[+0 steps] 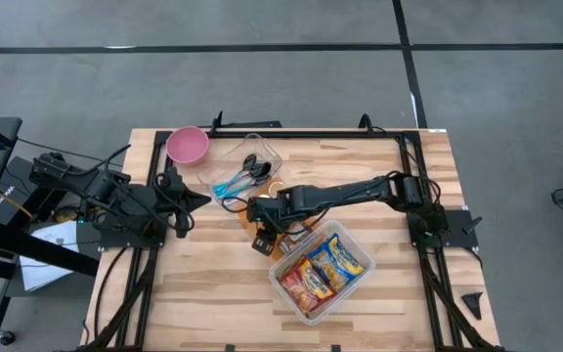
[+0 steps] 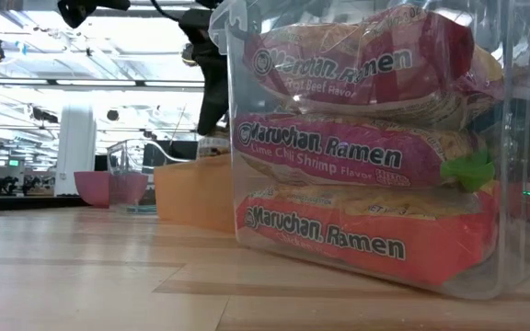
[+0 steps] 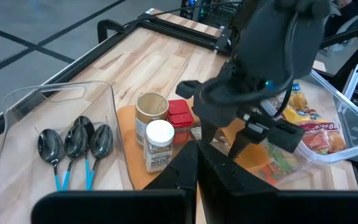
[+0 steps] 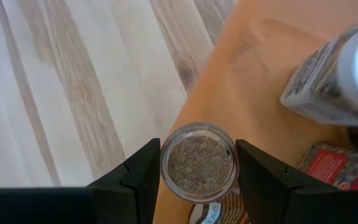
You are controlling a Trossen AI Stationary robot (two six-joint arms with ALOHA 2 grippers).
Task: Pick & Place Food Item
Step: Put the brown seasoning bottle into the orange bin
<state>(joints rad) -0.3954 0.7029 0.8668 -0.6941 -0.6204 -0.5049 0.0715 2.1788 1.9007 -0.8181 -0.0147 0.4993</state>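
Right gripper [image 4: 197, 163]: reaches from the right side of the table to its middle and grasps a small open jar [image 4: 198, 162], one dark finger on each side of the glass.
Small open jar: holds a grey-brown ground spice and has no lid; it sits between the fingers over the edge of an orange box. Whether its base touches the box cannot be told.
Orange box: lies on the wooden table [image 1: 213, 293], between the two clear containers.
On the box: a tan-lidded jar [image 3: 151, 107], a white-capped bottle [image 3: 158, 144] just beside it, and a red packet [image 3: 180, 114] next to both.
Ramen tub [image 1: 355, 235]: a clear plastic box toward the front right of the table, holding stacked ramen packets [image 2: 339, 147].
Spoon tray [image 3: 17, 112]: a clear tray holding four dark spoons [image 3: 74, 142] with blue handles, side by side.
Pink bowl [image 1: 188, 145]: near the back left of the table, apart from the tray.
Left gripper [image 3: 194, 171]: clenched with nothing in it, waiting at the left side of the table, aimed toward the box.
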